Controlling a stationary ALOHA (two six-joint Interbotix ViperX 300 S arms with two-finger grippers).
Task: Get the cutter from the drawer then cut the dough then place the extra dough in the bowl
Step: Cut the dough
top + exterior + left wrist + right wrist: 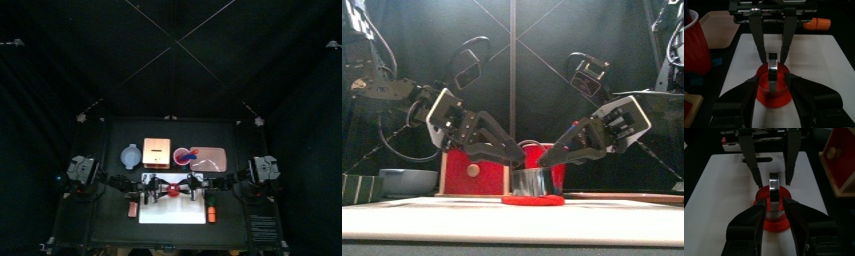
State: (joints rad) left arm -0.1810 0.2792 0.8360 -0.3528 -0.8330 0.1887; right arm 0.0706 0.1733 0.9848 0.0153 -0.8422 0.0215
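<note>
Cutting step in hand: cutter (pixel 533 183) stands on dough (pixel 533 200), mid white board (pixel 167 212); left gripper (pixel 513 165) at cutter's handle; right gripper (pixel 556 163) at its handle, grip I cannot tell. Next, I judge: press straight down, lift, carry scrap to bowl (pixel 406 181).

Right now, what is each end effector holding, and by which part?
Both sit around the round metal cutter standing on the red dough: left end effector and right end effector each bracket its handle. Firm contact cannot be told.
</note>
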